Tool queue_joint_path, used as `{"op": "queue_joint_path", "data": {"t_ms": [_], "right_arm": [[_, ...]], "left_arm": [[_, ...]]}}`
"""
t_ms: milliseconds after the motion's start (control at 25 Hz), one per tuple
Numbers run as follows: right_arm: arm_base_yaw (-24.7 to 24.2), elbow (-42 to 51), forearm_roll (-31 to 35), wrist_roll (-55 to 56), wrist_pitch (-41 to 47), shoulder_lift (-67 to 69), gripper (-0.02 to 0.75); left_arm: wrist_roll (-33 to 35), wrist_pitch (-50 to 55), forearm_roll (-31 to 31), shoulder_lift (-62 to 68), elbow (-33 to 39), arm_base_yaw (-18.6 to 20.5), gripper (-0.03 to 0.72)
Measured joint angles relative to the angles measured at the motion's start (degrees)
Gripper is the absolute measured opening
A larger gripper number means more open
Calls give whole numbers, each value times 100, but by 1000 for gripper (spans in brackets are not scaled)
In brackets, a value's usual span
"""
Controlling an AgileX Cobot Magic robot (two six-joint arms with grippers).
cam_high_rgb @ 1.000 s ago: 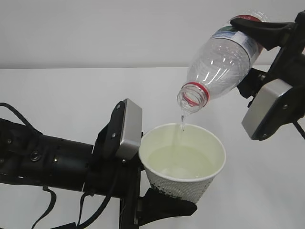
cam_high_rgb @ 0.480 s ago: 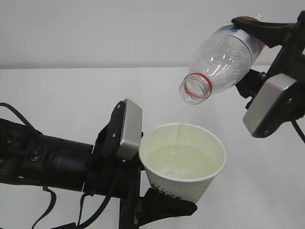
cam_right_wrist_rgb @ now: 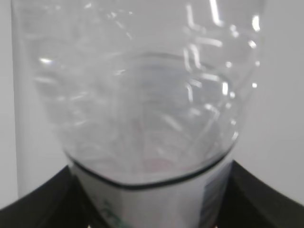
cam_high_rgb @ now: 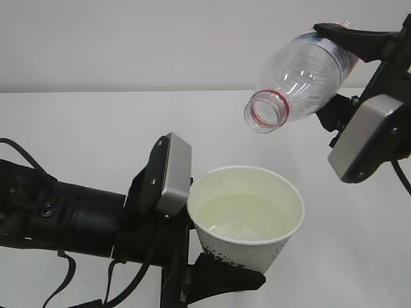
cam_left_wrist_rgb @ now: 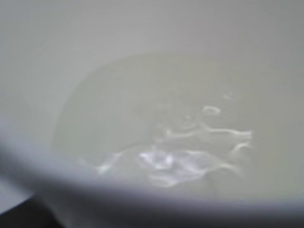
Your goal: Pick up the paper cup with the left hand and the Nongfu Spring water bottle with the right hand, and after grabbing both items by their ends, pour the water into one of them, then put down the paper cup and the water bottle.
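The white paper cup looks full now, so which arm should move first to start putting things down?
Probably the right. Its gripper holds the clear plastic bottle tilted above the white paper cup, with no stream falling. Righting and lowering it risks less than moving the left gripper's water-filled cup.

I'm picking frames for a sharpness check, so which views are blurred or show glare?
Exterior view: mostly sharp, evenly lit; the paper cup and the bottle read clearly. Left wrist view: soft and out of focus, the cup's rim a smear, bright glints on the water. Right wrist view: bottle fills the frame, slightly blurred, with white highlights on the plastic.
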Motion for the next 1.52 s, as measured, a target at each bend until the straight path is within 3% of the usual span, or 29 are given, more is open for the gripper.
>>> {"op": "queue_joint_path", "data": {"t_ms": [1520], "right_arm": [[0,12,103,2145,0,0,501]], "left_arm": [[0,-58,0,0,0,0,492]]}}
